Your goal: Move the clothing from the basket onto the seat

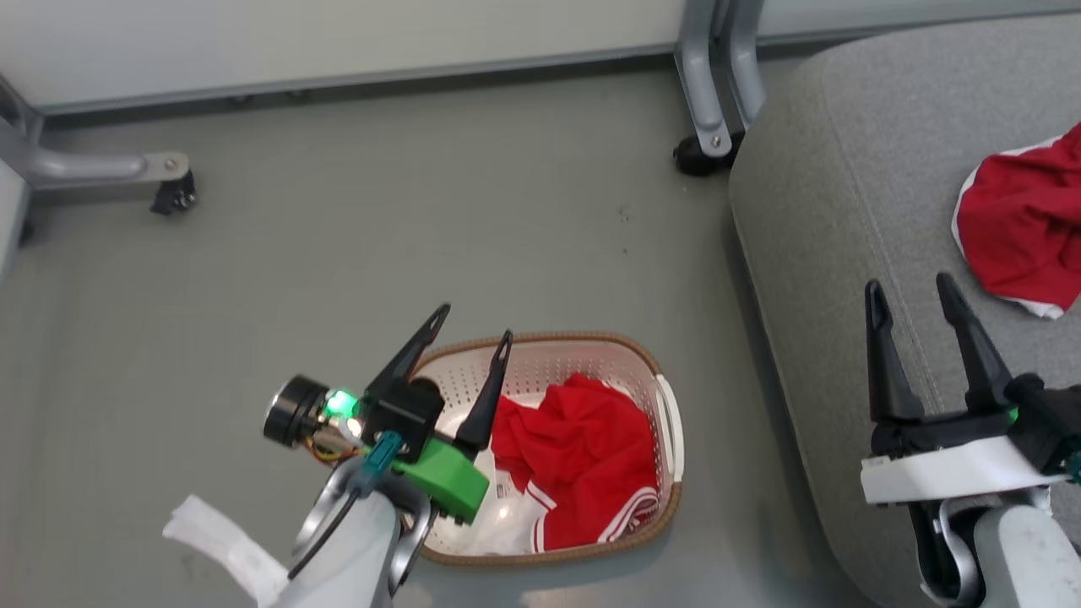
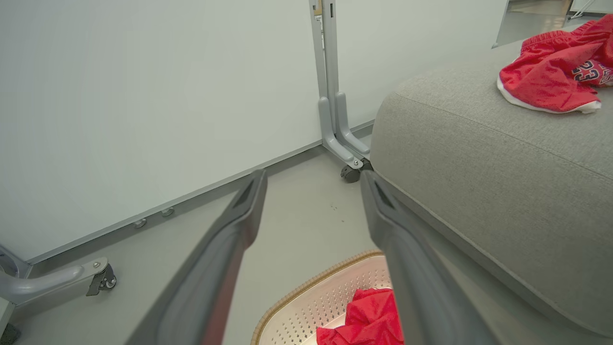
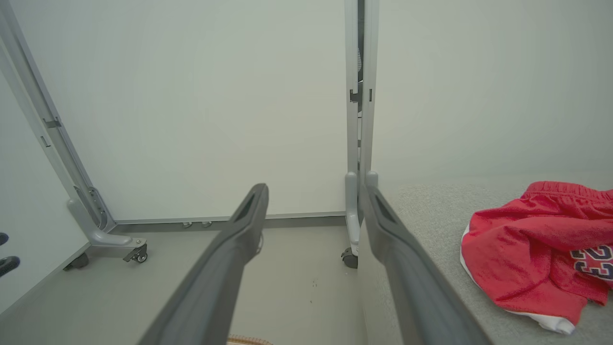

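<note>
I count two red garments with white trim. The garment in the basket [image 1: 583,456] lies crumpled in the right half of the single basket [image 1: 549,363], which stands on the floor beside the one grey seat [image 1: 844,211]. The garment on the seat [image 1: 1022,228] is cut off by the edge of the head view, and its printed number is only partly readable. Of the two pincers, the left pincer [image 1: 475,323] hangs over the basket, spread and empty, hiding its left part. The right pincer [image 1: 909,284], over the seat, is also spread and empty.
</note>
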